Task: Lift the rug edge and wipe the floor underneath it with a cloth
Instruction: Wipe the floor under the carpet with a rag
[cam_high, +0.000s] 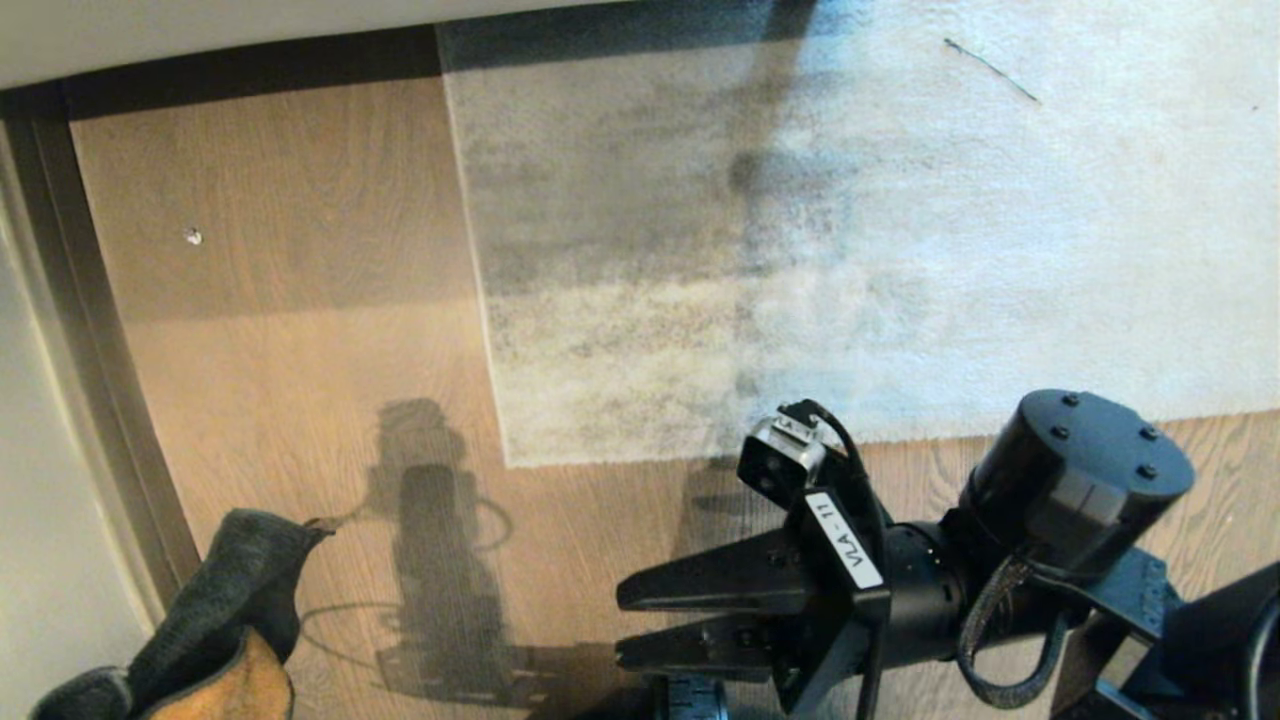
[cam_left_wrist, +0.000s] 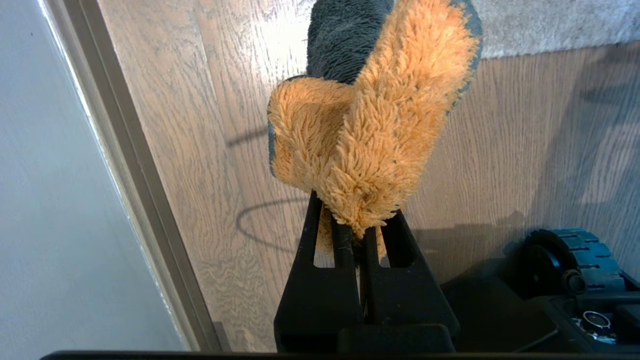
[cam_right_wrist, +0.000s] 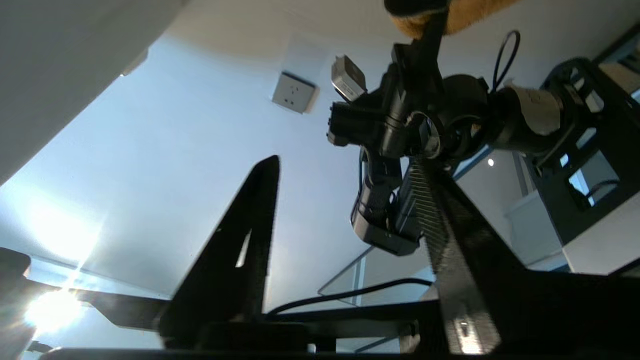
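While the rug lies flat, these lines take stock of the scene.

Rug edge: the rug edge (cam_high: 690, 452) runs left to right across the head view, ending in a square corner (cam_high: 512, 462) at its left; the near border rests flat on the floor (cam_high: 300, 330), not yet lifted.

Right gripper: the right gripper (cam_high: 625, 628) sits low and near in the head view, over bare planks, its two black fingers pointing left and roughly level. The fingers stand apart with nothing between them; the right wrist view shows only wall and the other arm through the gap.

Key relation: the rug's near border lies just on the far side of the right gripper, and its long axis runs nearly parallel to the fingers. My reading is that the wrist must turn toward the far side and dip before the fingers can get under the border.

Nearer arm: the right gripper is close to the border; the left one is well apart from it, at the near left.

Left gripper: the left gripper (cam_left_wrist: 356, 235) is clamped on the cloth (cam_left_wrist: 370, 125), which stands up out of the fingers, mustard-tan face toward the wrist camera, dark grey behind.

Cloth place: at the near left corner of the head view (cam_high: 215, 620), above the floor, near the wall trim (cam_high: 110, 400).

Stage: judged from this, lifting has not begun and wiping waits on it.
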